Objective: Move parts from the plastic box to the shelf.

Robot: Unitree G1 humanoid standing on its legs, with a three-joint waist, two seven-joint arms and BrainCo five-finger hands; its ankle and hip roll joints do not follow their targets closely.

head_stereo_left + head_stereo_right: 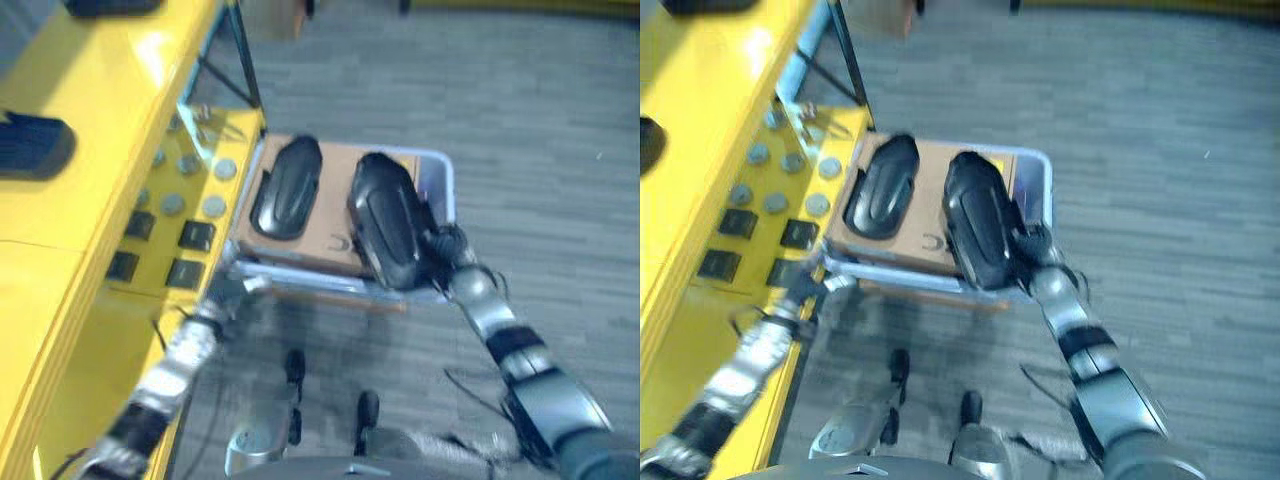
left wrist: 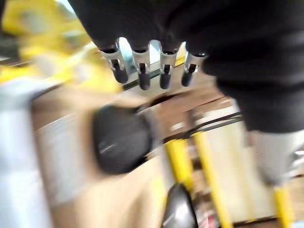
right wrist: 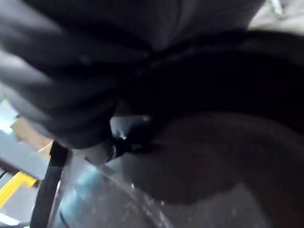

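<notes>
One black part (image 1: 286, 187) in plastic box (image 1: 446, 180), another held above it

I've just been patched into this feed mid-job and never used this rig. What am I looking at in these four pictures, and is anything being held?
The two wide pictures come from the robot's head, looking down. A grey plastic box on the floor holds one black part on cardboard. The yellow shelf stands on the robot's left.

The right hand holds another black part above the box; its wrist picture is too dark and close to show a grip.

The left hand is at the box's near left corner. Its wrist picture shows its fingers straight, holding nothing, above the left-hand part.
</notes>
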